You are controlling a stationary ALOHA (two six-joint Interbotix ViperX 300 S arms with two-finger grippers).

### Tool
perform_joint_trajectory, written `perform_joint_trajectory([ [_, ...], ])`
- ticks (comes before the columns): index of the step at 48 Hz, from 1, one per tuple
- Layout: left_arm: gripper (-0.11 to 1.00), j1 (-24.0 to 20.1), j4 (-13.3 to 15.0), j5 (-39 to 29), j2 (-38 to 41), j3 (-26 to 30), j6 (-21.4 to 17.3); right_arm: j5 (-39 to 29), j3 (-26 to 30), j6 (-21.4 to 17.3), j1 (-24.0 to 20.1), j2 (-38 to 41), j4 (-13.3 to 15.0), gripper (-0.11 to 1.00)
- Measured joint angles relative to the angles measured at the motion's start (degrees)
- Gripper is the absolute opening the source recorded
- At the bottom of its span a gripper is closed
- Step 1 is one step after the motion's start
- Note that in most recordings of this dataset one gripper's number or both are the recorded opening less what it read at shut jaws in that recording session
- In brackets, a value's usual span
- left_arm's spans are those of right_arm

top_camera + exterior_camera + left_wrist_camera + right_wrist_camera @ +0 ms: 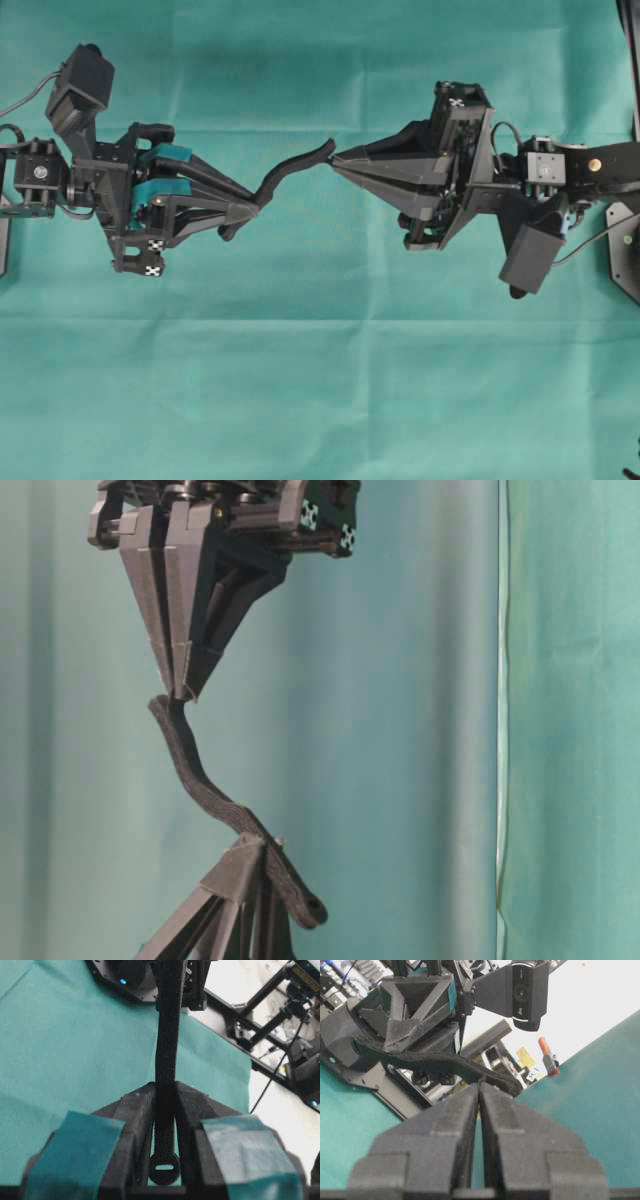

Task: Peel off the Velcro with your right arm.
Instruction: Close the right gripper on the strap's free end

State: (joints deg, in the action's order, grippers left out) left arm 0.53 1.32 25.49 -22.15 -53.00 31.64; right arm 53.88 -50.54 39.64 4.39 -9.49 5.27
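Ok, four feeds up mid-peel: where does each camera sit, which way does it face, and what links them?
Overhead: above, facing down at the green cloth; left tool and right tool each shut on the Velcro.
Table-level: low, looking along the arms; both tools and the strip between them.
Left wrist: on the left arm, looking along its teal-padded fingers towards the right arm.
Right wrist: looking along its plain black fingers towards the left arm.
Shared: all show the Velcro.

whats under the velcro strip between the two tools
Only the teal cloth lies below the Velcro strip, which hangs in the air between the left tool and right tool. Its clamped parts are hidden inside the shut jaws.
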Motion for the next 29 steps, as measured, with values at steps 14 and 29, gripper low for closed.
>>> perform_joint_trajectory([
  [14, 0.10, 0.00, 0.00, -0.09, 0.00, 0.00, 0.00, 0.00, 0.00, 0.00, -0.09, -0.09, 0.00, -0.09],
  [29, 0.10, 0.00, 0.00, -0.09, 0.00, -0.09, 0.00, 0.00, 0.00, -0.09, -0.09, 0.79, 0.00, -0.09],
])
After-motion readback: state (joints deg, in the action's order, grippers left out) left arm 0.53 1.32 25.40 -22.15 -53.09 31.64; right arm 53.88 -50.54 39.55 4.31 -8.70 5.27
